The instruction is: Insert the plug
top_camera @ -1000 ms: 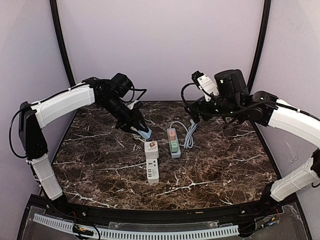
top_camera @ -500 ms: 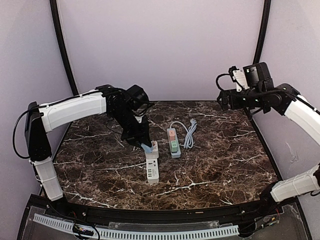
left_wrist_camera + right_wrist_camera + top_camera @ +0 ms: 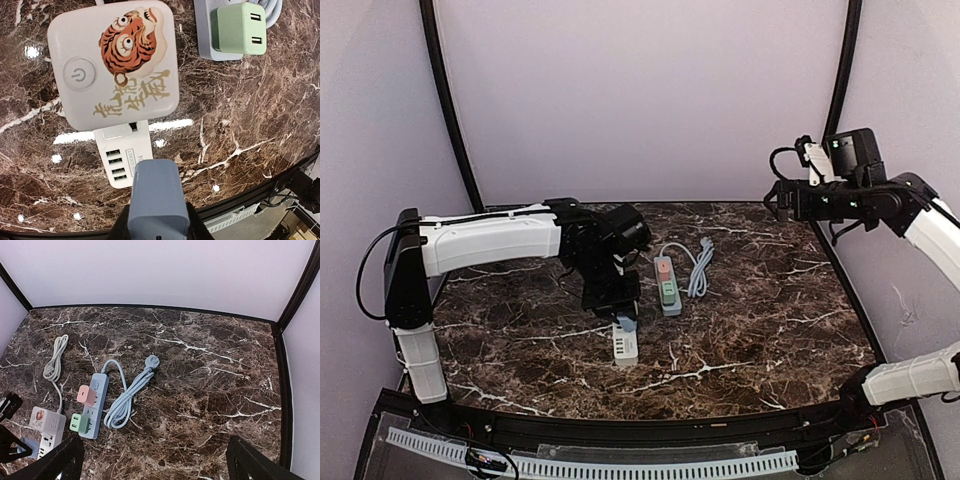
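Observation:
A blue-grey plug [image 3: 155, 197] is clamped in my left gripper [image 3: 157, 222], whose dark fingers press on both its sides. It hangs just above the near end of the white power strip [image 3: 122, 162], over the row of USB slots. From above, the left gripper [image 3: 624, 316] and the plug [image 3: 628, 324] cover part of the white strip [image 3: 624, 345]. The strip's far end carries a white block with a tiger picture [image 3: 115, 65] and a power button. My right gripper [image 3: 776, 200] is raised at the far right, open and empty, its fingers [image 3: 60, 460] framing the table.
A blue-grey power strip [image 3: 666, 285] lies right of the white one, with a pink plug [image 3: 85, 394] and a green plug [image 3: 239, 29] in it. Its coiled cable [image 3: 127, 395] lies to its right. A white cable [image 3: 54, 360] trails toward the back left.
My left arm has carried the plug toward the near side, from the white strip's far end to its near end. The right arm moved outward to the far right.

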